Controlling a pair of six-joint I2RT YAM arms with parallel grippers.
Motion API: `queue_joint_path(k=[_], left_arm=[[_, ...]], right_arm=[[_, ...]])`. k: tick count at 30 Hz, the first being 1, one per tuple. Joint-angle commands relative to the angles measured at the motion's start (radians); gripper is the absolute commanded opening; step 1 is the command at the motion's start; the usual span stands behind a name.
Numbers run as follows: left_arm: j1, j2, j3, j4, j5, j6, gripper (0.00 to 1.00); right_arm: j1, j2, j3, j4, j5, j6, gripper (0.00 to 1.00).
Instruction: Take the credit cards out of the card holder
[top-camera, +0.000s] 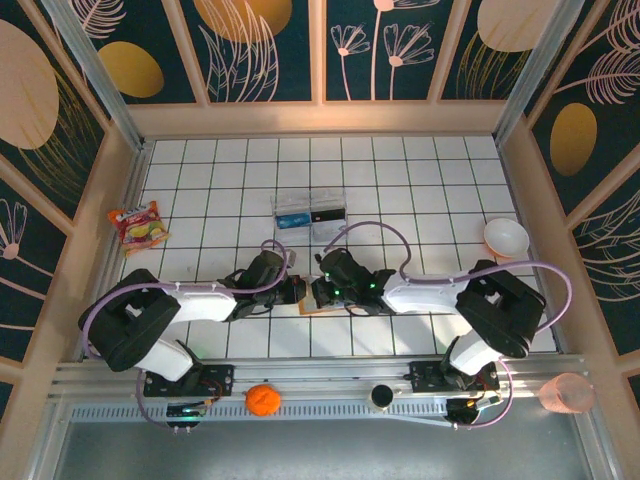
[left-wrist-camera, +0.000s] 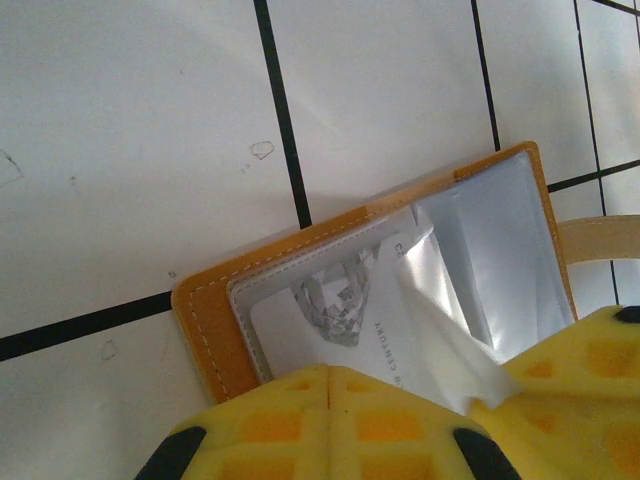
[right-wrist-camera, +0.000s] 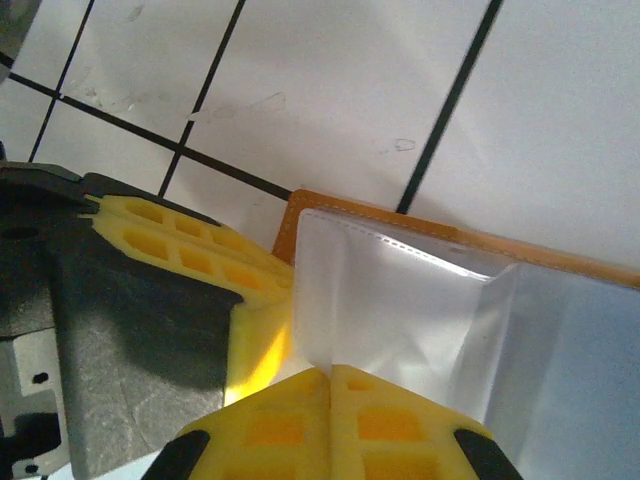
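Looking down, we see the wallet (left-wrist-camera: 205, 320) lying open on the tiled table (left-wrist-camera: 130, 130), near the middle, between both arms. A pale card (left-wrist-camera: 300, 325) sits inside a clear sleeve (right-wrist-camera: 400, 300). The left gripper (left-wrist-camera: 330, 395) has its jaws closed tight at the wallet's near edge; we cannot tell whether they pinch the card. The right gripper (right-wrist-camera: 330, 400) is closed too, seemingly on the lifted sleeve. We judge the card light, stiff and slick, the sleeve floppy. The best hold is the card's exposed edge, sliding it out flat.
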Motion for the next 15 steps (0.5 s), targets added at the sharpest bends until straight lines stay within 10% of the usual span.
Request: queue_joint_path(k=[1,15], left_arm=[[-0.005,0.015,0.011,-0.039,0.017,0.017,0.00],[-0.006,0.020,0.067,-0.076,0.025,0.088,0.00]], right_arm=[[-0.019,-0.060,-0.036,-0.042,0.075,0.044,0.00],[-0.076,-0.184,-0.069,-0.343,0.337,0.213,0.33]])
